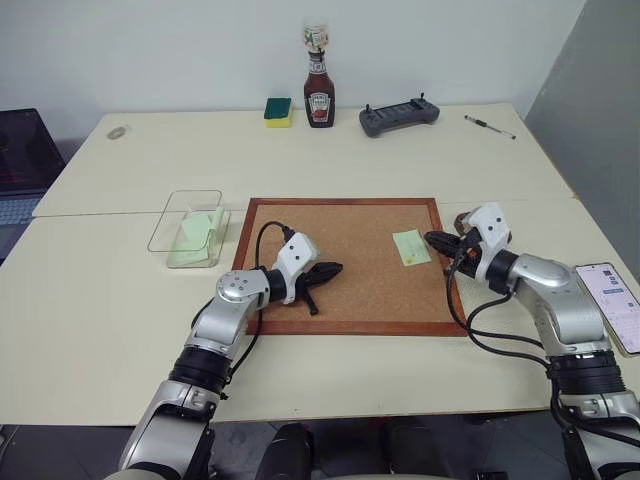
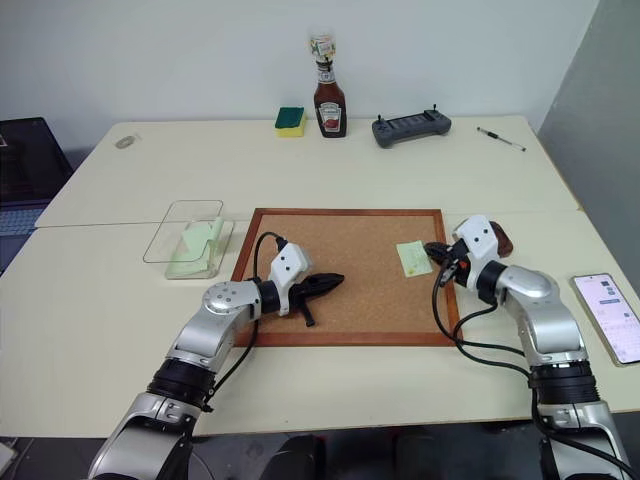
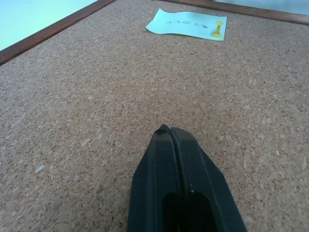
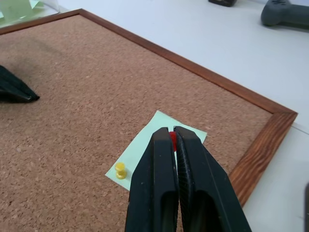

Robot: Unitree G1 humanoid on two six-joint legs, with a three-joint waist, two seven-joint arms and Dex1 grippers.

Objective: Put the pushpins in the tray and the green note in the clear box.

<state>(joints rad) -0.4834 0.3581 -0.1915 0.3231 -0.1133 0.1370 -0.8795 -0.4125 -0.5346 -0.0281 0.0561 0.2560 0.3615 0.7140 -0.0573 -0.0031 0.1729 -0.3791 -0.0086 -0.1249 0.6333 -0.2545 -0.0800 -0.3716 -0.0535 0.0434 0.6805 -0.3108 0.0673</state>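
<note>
- Right end effector pinches a red-headed pushpin just above the pale green paper note on the wood-framed cork board.
- A yellow pushpin sits in the note's corner.
- Left end effector is clamped together, empty, over the board's left part.

Silver metal arms, white wrist housings, black ribbed joints, looping black cables, black two-fingered left gripper

Cream tables pushed together (seam visible), plain white wall, grey panel at right

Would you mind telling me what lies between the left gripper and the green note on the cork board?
Only bare cork board lies between the left gripper and the green note, as the left wrist view shows.
</note>
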